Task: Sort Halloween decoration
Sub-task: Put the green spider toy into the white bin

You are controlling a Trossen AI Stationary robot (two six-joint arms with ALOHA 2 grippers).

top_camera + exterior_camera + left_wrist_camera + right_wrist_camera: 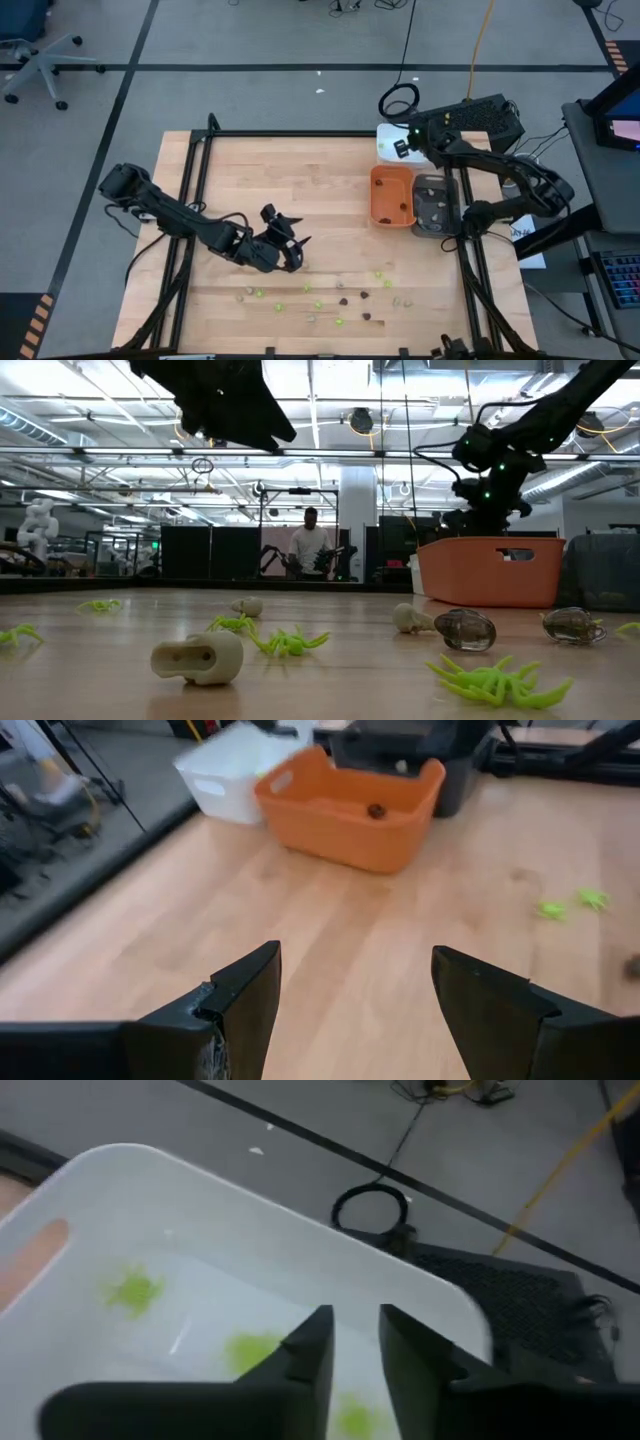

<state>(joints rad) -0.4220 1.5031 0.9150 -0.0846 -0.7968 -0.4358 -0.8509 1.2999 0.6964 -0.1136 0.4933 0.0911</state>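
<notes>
Over white tray at 1 o'clock, right hand slightly parted, empty; green pieces inside blurred, orientation unreadable. Left hand released.

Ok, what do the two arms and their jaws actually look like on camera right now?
Both arms are dark, nearly black, jointed segments with cabling along them. The left gripper has two broad, flat black jaws with angled tips. The right gripper has matching black jaws, and green indicator lights glow on the right arm.
</notes>
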